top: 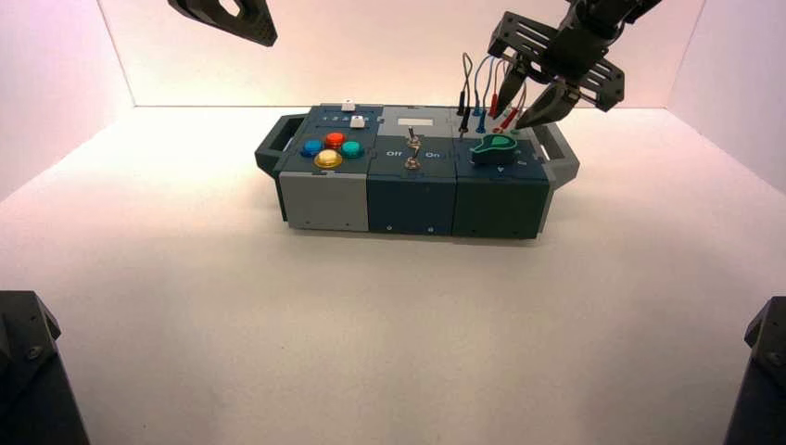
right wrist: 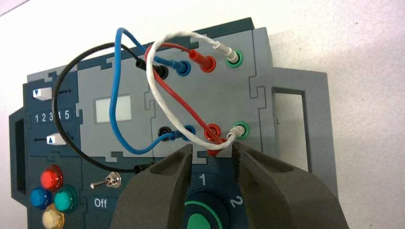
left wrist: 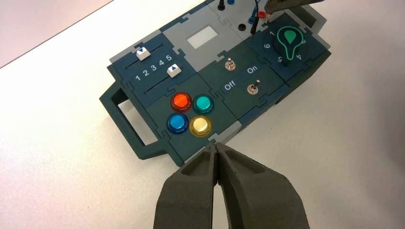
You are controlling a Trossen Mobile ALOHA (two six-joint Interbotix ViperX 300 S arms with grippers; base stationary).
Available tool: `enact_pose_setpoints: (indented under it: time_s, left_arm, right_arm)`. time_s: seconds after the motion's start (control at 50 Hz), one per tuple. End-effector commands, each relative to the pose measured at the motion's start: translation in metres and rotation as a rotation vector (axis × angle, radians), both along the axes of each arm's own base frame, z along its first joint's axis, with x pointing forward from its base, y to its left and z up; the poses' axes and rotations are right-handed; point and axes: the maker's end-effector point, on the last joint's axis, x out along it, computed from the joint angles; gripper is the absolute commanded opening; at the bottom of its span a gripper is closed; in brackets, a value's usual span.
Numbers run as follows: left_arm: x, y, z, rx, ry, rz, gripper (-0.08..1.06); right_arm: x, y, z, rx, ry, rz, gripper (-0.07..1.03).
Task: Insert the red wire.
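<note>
The red wire (right wrist: 177, 98) has a red cord and a red plug at each end. Its far plug (right wrist: 206, 62) sits in the far red socket. Its near plug (right wrist: 214, 150) stands tilted just in front of the near red socket (right wrist: 211, 130), out of it. In the high view this plug (top: 510, 118) leans between my right fingers. My right gripper (right wrist: 212, 148) (top: 508, 120) is open, with one finger on each side of the near plug and not touching it. My left gripper (left wrist: 217, 148) is shut and empty, held high at the box's left (top: 227, 14).
Blue (right wrist: 114, 90), black (right wrist: 59, 112) and white (right wrist: 157, 90) leads arch over the same socket panel. A green knob (right wrist: 200, 222) lies under the right gripper. Coloured buttons (left wrist: 191, 114) and two sliders (left wrist: 173, 70) lie on the box's left part, two toggle switches in its middle.
</note>
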Motion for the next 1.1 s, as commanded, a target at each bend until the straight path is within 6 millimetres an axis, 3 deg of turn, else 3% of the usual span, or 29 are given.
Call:
enact_pose_setpoints:
  time_s: [0.02, 0.32, 1.1]
  left_arm:
    - [0.0062, -0.0042, 0.0137, -0.019, -0.038, -0.003, -0.03]
    - [0.0057, -0.0038, 0.0125, -0.017, -0.037, -0.003, -0.03]
    - [0.0059, -0.0037, 0.0126, -0.015, -0.04, -0.006, -0.03]
  right_arm:
    - [0.0072, 0.0031, 0.015, 0.013, -0.044, 0.0, 0.45]
    - [0.0104, 0.0034, 0.0125, 0.01, -0.043, -0.002, 0.45]
    - [0.0172, 0.0039, 0.006, 0.005, -0.038, -0.007, 0.32]
